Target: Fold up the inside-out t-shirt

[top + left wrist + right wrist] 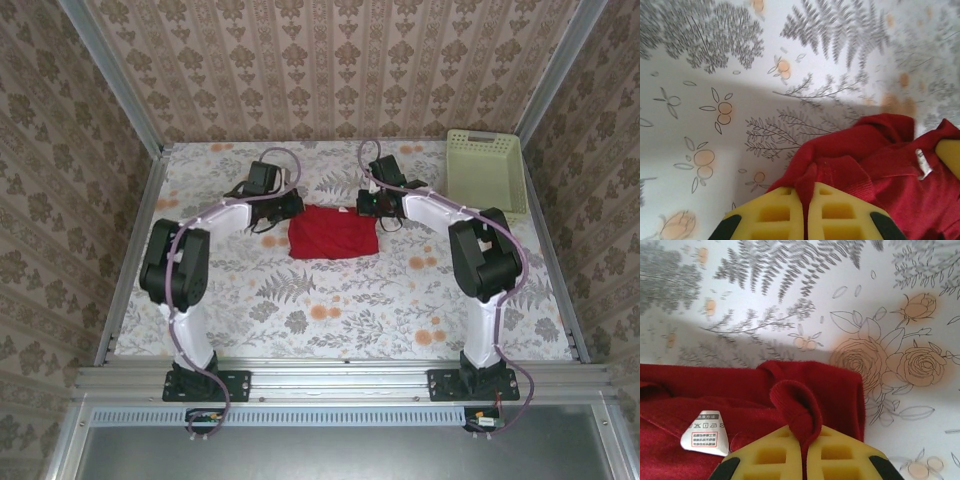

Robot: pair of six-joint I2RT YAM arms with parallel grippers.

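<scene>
T-shirt (333, 232) lay on table (330, 310), centre-far, gathered into compact rectangle between arms; care label (705, 434) faced up. Left gripper (805, 195) was clamped on raised pleat at far-left corner. Right gripper (804, 432) pinched similar pleat at far-right corner. Best handling, likely: raise both corners together, level, cloth taut between, carry toward near edge, release aligned. Basket (487, 170) stood well apart, far right.

Bright, soft shadows (edges perhaps blurred).
</scene>
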